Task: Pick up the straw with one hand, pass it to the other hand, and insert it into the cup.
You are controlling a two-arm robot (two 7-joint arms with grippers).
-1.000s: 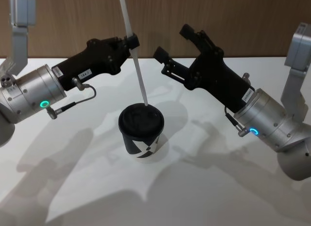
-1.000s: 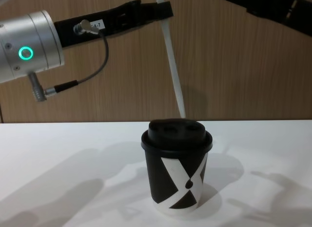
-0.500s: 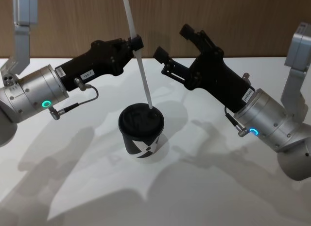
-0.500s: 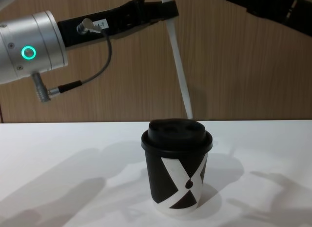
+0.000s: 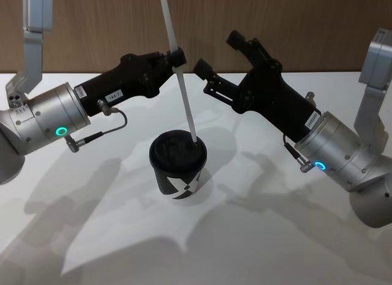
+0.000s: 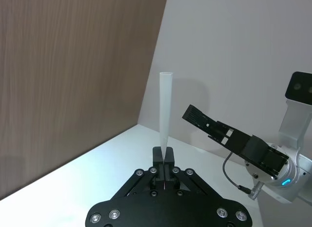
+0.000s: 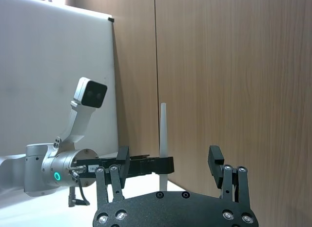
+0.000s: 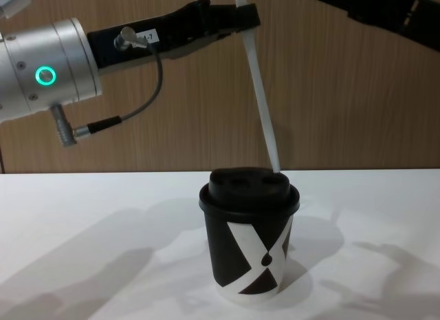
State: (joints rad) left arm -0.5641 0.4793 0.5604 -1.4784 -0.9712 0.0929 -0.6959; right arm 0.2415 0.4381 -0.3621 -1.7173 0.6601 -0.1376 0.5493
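Clamped between the closed jaws of the left gripper (image 5: 174,56), the straw (image 5: 179,73) is held tilted above the cup (image 5: 178,165), which stands on the white table (image 5: 257,236). Seen from the head, the straw's lower tip is at the far right of the black lid; from the chest, the tip (image 8: 276,167) is met right at the lid's rim, contact uncertain. The right gripper (image 5: 219,55) is parked just beside, jaws spread wide and empty, as the right wrist view confirms.
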